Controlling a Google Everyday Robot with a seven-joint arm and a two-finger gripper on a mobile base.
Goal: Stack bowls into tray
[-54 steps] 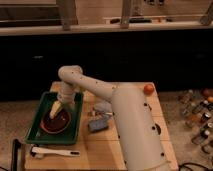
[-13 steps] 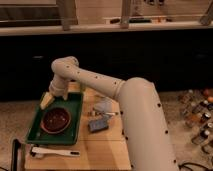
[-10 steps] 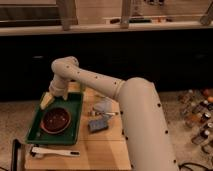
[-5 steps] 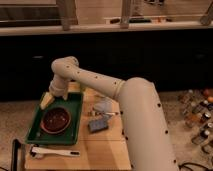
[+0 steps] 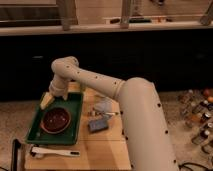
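Gripper: the gripper (image 5: 48,100) is held over the far left corner of the tray (image 5: 36,134), near its rim and apart from the bowls; it is open.
Bowls: the bowls (image 5: 56,120) are seen as one dark reddish-brown round shape lying upright in the middle of the tray; it may be a stack of several, but the count cannot be made out.
Step in hand: placing is judged to be done for what lies in the tray, since no further bowl is seen on the worktop (image 5: 100,152).
Next move: if another bowl is to be added, it would have to be sought outside this view, brought over the stack, centred on it and lowered straight down.
Edges: the tray's raised walls stand close to the stack on the left and right, and the near end of the tray is bare.
Open room: a grey block (image 5: 98,124) lies on the worktop just right of the tray, and a white tool (image 5: 52,151) lies along the tray's near edge, so a lift straight up is judged the freest path.
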